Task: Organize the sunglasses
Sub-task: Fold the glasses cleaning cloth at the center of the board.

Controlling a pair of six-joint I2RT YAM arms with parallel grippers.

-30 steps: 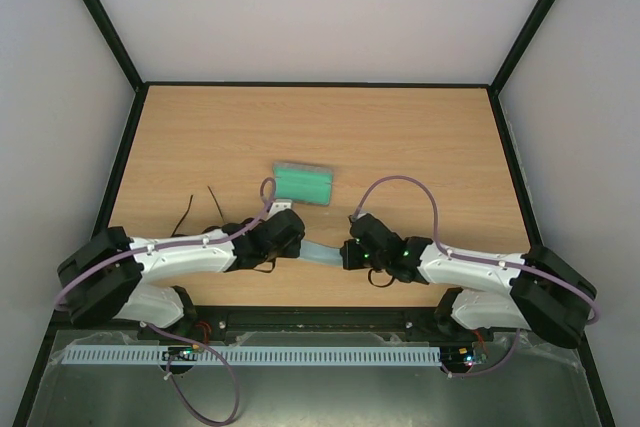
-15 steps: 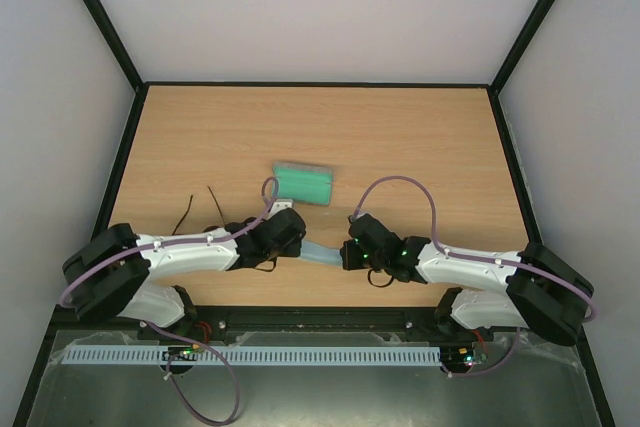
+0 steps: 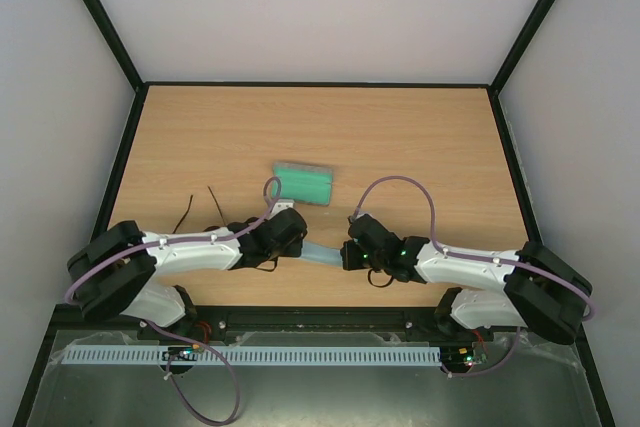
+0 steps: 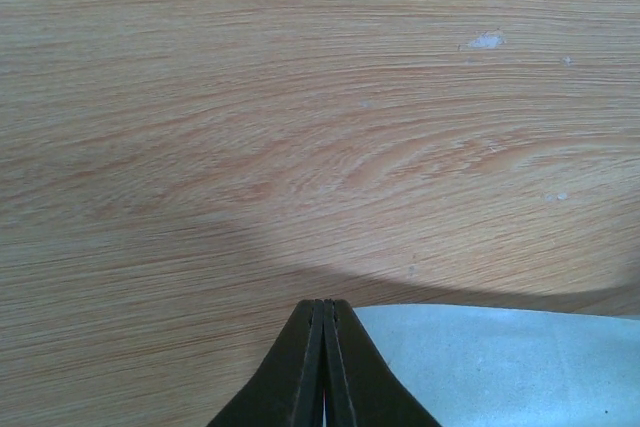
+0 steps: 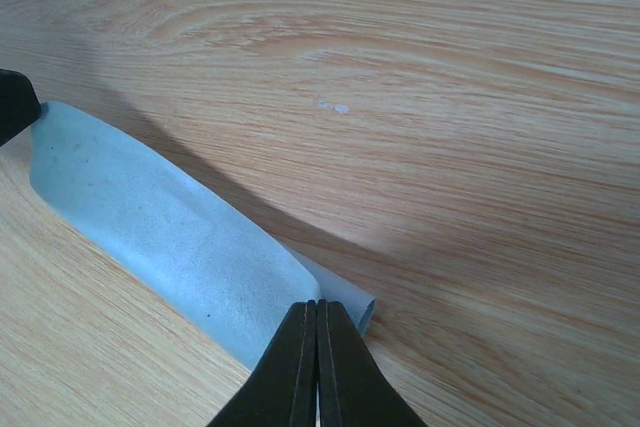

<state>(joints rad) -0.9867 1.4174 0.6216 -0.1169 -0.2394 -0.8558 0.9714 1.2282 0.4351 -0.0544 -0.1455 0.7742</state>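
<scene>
Left gripper and right gripper, jaws clamped on the cloth between them; sunglasses, apparently half hidden, lie outside the open case, not yet stored.

The cloth is matt and fine-grained, the wooden table smooth, the left end effector matt.

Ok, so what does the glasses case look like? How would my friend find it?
Find the wooden table, then the pale blue cloth pinched between the left claw and right claw near the front. Just beyond it lies the case, a flat grey rectangle. Only it is bright green inside.
</scene>
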